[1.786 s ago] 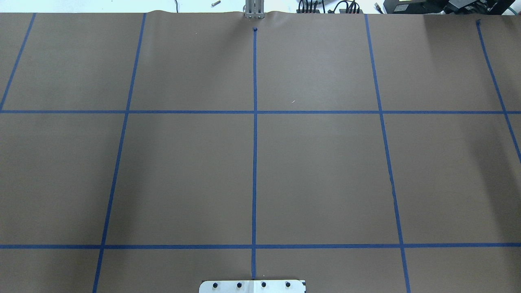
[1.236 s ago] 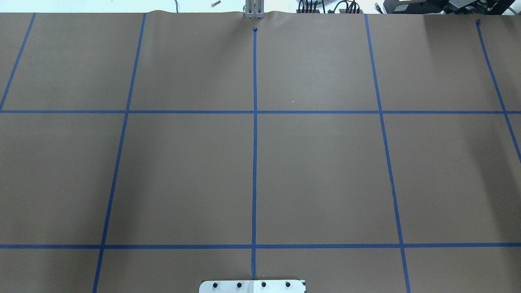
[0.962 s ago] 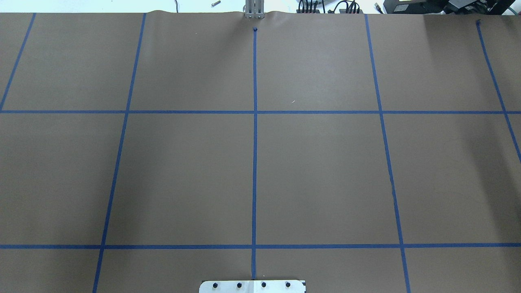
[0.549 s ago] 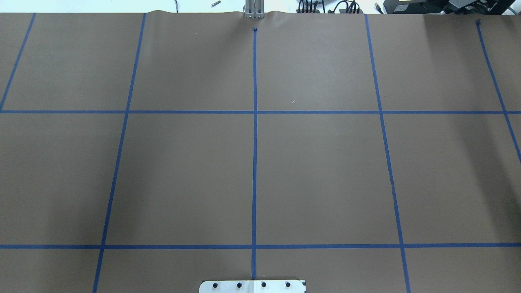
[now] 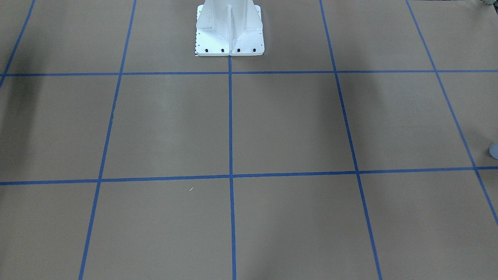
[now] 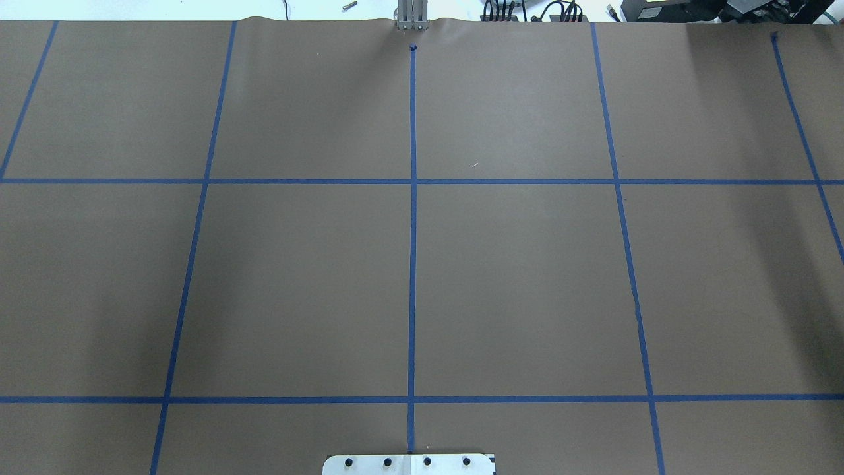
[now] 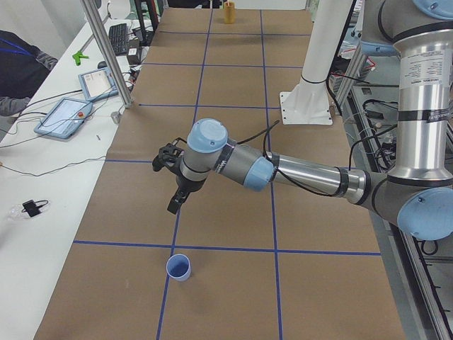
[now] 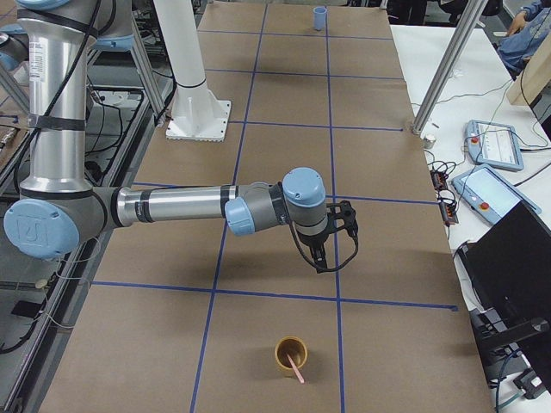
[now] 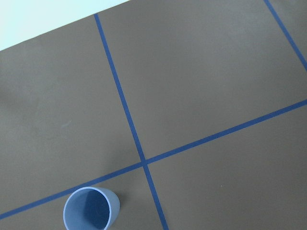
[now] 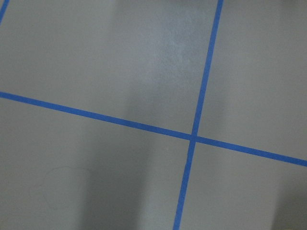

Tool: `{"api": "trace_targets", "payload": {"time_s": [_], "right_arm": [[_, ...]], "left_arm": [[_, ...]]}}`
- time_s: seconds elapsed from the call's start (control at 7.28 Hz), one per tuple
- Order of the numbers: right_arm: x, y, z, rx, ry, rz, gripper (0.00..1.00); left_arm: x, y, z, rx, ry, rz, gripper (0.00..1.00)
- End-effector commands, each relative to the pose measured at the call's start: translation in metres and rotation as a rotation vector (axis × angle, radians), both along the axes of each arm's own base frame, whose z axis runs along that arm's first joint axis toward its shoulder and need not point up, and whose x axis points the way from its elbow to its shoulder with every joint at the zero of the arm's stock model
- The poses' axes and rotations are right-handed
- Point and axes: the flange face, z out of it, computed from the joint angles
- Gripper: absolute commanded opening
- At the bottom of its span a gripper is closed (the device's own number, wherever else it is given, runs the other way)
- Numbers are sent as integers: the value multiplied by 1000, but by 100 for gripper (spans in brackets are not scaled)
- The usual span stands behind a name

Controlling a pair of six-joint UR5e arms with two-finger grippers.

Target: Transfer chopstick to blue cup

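The blue cup (image 7: 178,267) stands upright on the brown table at my left end. It also shows in the left wrist view (image 9: 91,209), as a sliver at the front-facing view's right edge (image 5: 494,150), and far off in the right-side view (image 8: 319,16). A pink chopstick (image 8: 295,370) leans in an orange cup (image 8: 291,354) at my right end. My left gripper (image 7: 174,204) hangs above the table, short of the blue cup. My right gripper (image 8: 321,258) hangs short of the orange cup. I cannot tell whether either is open or shut.
The orange cup shows far off in the left-side view (image 7: 228,12). The white robot pedestal (image 5: 229,27) stands at the table's middle edge. Metal posts (image 7: 106,53) and tablets (image 7: 64,117) sit on the white bench beside the table. Blue tape lines grid the brown paper.
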Motion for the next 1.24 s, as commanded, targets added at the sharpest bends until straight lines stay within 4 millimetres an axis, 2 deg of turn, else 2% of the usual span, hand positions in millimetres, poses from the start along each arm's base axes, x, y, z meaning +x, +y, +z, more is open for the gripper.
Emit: {"api": "trace_targets", "payload": {"time_s": [0.0, 0.27, 0.41, 0.55, 0.69, 1.1], "right_arm": [[-11, -4, -9, -2, -29, 27, 100], [-14, -2, -9, -3, -37, 17, 100], [-14, -2, -8, -4, -37, 17, 100], [-16, -2, -8, -5, -37, 14, 100], [-19, -2, -8, -4, -36, 6, 100], [-22, -3, -7, -5, -35, -1, 100]], "left_arm": [[0, -19, 79, -48, -13, 22, 98], [0, -54, 178, -56, -26, 52, 99], [-1, -63, 207, -63, -40, 48, 99], [-3, -63, 216, -76, -69, 35, 99], [-2, -57, 234, -102, -78, 34, 99], [10, -54, 243, -117, -77, 54, 98]]}}
